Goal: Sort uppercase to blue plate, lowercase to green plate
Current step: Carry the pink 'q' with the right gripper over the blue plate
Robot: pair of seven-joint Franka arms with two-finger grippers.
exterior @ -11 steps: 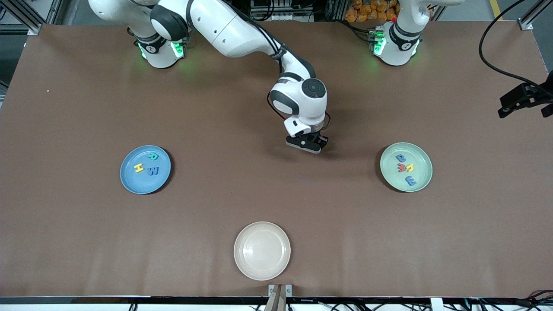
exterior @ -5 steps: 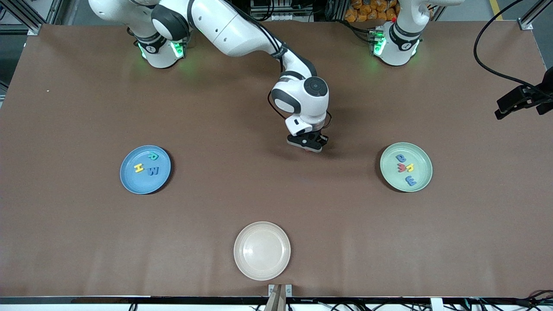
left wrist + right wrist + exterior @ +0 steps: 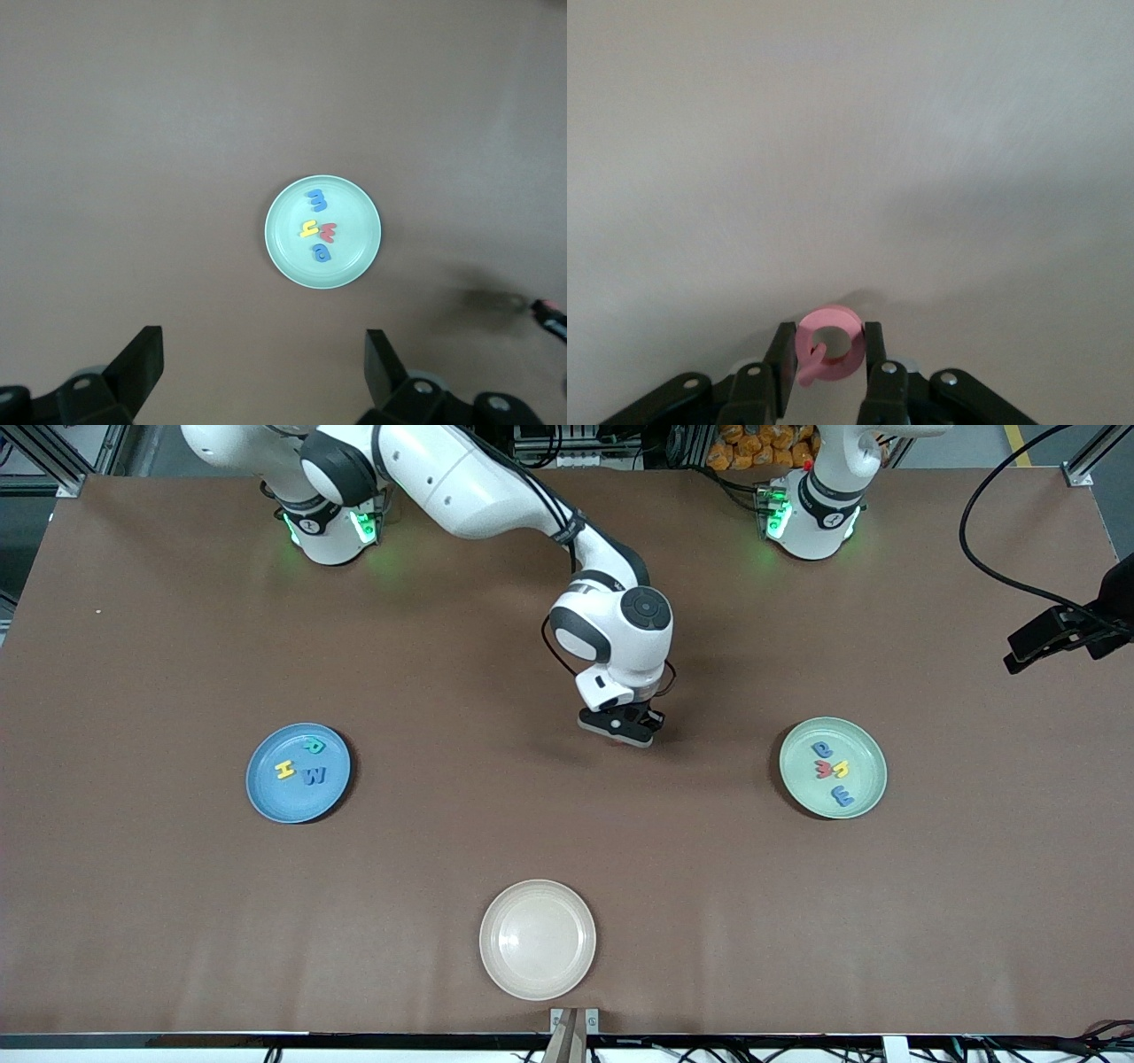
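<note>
cream plate [image 3: 537,940], brown table [image 3: 177,921]

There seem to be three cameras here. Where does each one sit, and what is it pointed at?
Front view: high up across the table, facing both arms; it shows the blue plate, green plate, cream plate and the right hand over bare table.
Left wrist view: on the left arm, looking straight down at the green plate; its own open fingers show.
Right wrist view: on the right arm, looking down at its hand shut on the pink Q.
Shared: the green plate appears in the front and left wrist views.
</note>
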